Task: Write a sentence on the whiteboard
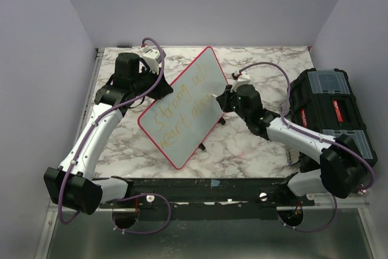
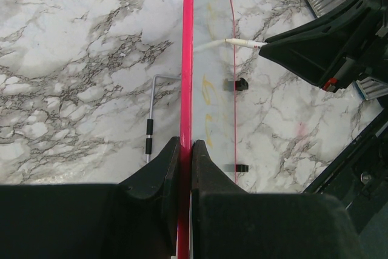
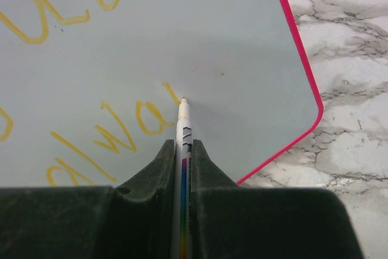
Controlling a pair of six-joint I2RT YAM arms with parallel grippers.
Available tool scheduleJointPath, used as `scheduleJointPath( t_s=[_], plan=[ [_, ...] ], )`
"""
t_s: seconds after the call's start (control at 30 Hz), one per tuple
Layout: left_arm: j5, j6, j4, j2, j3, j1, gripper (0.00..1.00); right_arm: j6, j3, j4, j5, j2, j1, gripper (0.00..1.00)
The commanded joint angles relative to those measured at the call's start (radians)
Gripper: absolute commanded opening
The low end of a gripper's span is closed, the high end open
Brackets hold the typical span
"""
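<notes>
**Marble table: board pinched at its rim, pen tip on the second line**

Grey-veined marble covers the table (image 1: 242,144), with plain pale walls around it. On the left, the left gripper (image 2: 186,144) is clamped tight on the red-pink rim of the whiteboard (image 1: 176,144), one finger on each face of the board. Just left of that rim, in the left wrist view, a thin metal rod (image 2: 150,107) with a black sleeve lies on the marble.

The whiteboard sits in the middle of the table, between the two arms. It runs diagonally from near left to far right and is tilted up on its edge, with its small black feet (image 2: 236,84) on the side toward the right arm. The sentence (image 1: 182,110) crosses it in two lines of yellow-orange cursive. The top line looks like "Strong all"; the lower line ends in "alwa" plus one short stroke.

To the right, the right gripper (image 3: 183,144) is closed around a white marker (image 3: 182,119), whose tip touches the board at that stroke. At the far right stands a black toolbox (image 1: 330,110) with clear lid panels.
</notes>
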Motion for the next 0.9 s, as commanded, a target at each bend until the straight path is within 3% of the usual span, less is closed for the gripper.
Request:
scheduleJointPath(
  t_s=[0.0,0.43,0.87],
  plan=[
    [-0.044,0.078,-0.03,-0.012,0.013,-0.011,0.0,-0.019,0.065,-0.015,0.031,0.027,0.004,0.01],
    [-0.045,0.079,-0.028,-0.015,0.011,-0.011,0.0,-0.032,0.156,-0.038,0.035,0.059,0.004,0.01],
    [-0.046,0.078,-0.028,-0.017,0.01,-0.011,0.0,-0.005,0.055,-0.017,0.013,0.038,0.005,0.01]
  ],
)
